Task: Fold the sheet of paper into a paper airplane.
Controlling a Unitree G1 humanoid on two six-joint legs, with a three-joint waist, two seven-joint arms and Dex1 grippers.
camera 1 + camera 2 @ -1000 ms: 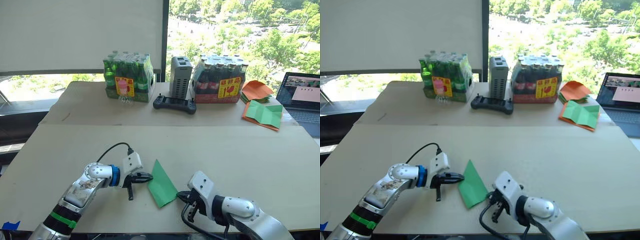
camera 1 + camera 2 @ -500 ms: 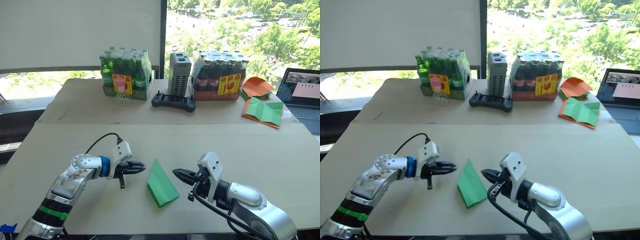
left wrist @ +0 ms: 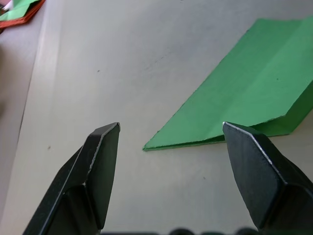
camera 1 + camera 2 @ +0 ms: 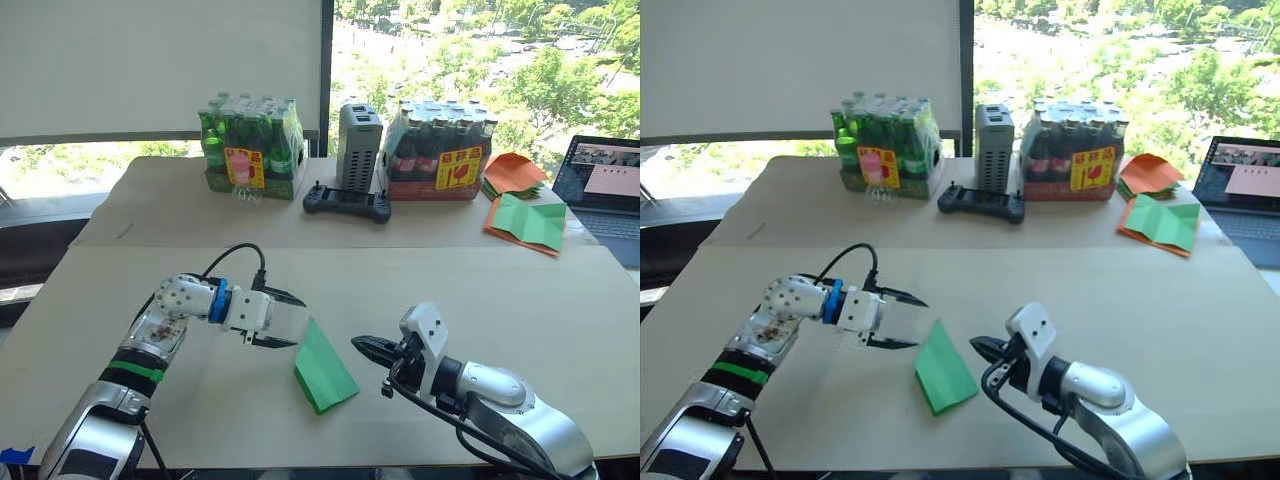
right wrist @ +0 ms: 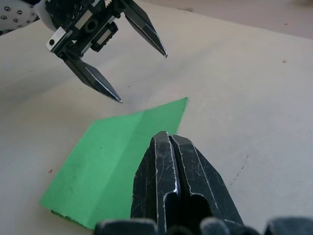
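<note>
The sheet of paper (image 4: pixel 325 365) is bright green and lies flat on the table near its front edge, folded into a narrow wedge with a centre crease and its point towards the far side. My left gripper (image 4: pixel 298 322) hovers just left of that point, open, with nothing between its fingers. The left wrist view shows the paper (image 3: pixel 254 93) beyond the spread fingertips (image 3: pixel 115 128). My right gripper (image 4: pixel 356 343) is shut and empty, its tip a short way right of the paper. In the right wrist view its fingers (image 5: pixel 168 147) point at the paper's edge (image 5: pixel 112 161).
At the back of the table stand two shrink-wrapped bottle packs (image 4: pixel 252 148) (image 4: pixel 440 152), a grey box (image 4: pixel 360 146) and a black controller (image 4: pixel 346 204). A green sheet with orange edges (image 4: pixel 528 224), orange papers (image 4: pixel 512 174) and a laptop (image 4: pixel 606 196) sit far right.
My left gripper has gone from shut to open and has swung up beside the paper's point. My right gripper, still shut, drew back from the paper's right edge. The camera shifted slightly.
</note>
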